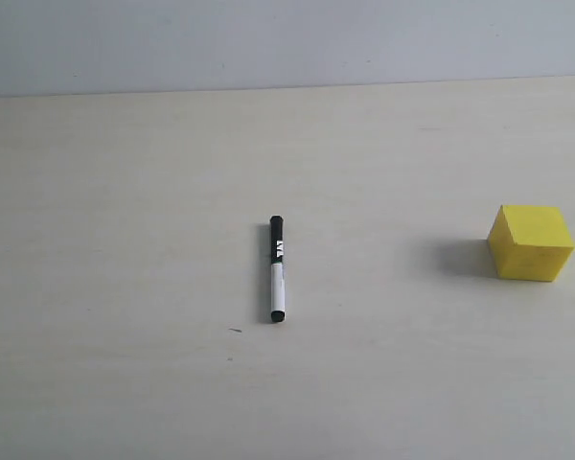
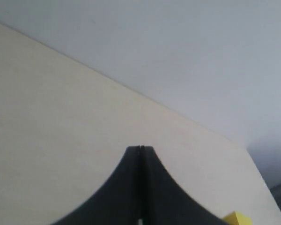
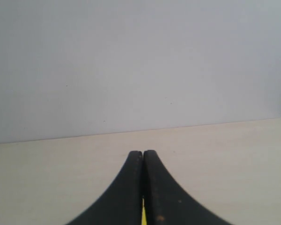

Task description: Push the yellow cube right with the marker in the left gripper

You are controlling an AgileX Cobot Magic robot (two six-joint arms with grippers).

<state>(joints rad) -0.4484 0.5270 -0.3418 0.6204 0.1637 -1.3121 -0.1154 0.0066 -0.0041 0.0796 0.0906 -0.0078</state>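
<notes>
yellow cube [image 1: 529, 243] at 3 o'clock of loose marker [image 1: 277, 270]; left jaws pressed together, empty, so a skewed pickup could roll it away.

We find the marker [image 1: 277, 269] lying on the table [image 1: 125, 287] near the middle, running front to back. The cube [image 1: 530, 243] sits well apart to its right.

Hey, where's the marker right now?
In the exterior view the marker lies flat on the table near the middle, well left of the yellow cube, not touching it.
</notes>
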